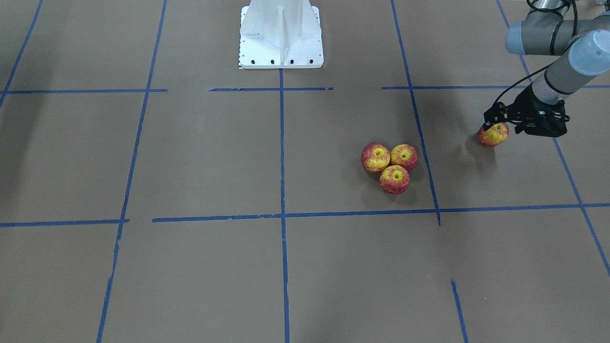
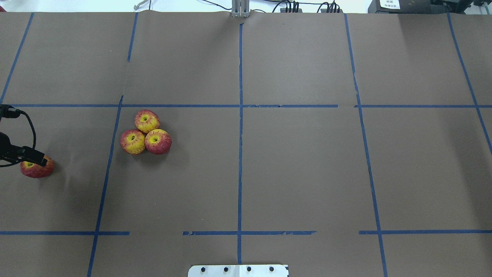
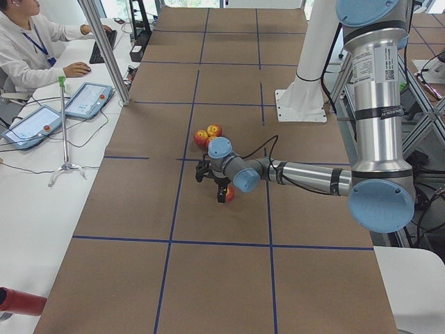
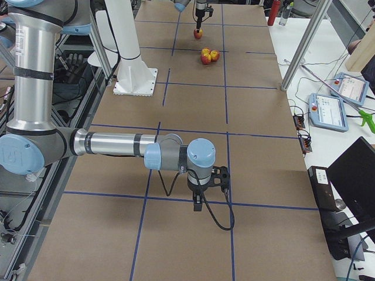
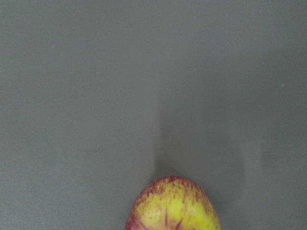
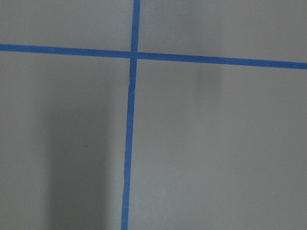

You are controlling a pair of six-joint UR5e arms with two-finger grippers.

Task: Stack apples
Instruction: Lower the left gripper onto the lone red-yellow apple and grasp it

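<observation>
Red apple [image 1: 492, 137] lies apart from three clustered apples [image 1: 394, 179].

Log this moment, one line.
left end effector at lone apple, grip unclear | three apples touching, unstacked | right end effector far off

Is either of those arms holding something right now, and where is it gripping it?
The left gripper sits over the lone apple, fingers at its top; whether they clamp it cannot be told. The right gripper has nothing near it.

Robotics lab it was, table [image 2: 307, 173] papered brown, gridded in blue tape [image 2: 240, 154], white robot pedestal [image 1: 281, 33], teach pendants [image 3: 87, 99] on a side bench [image 3: 35, 174], operator [image 3: 24, 49] typed nearby
</observation>
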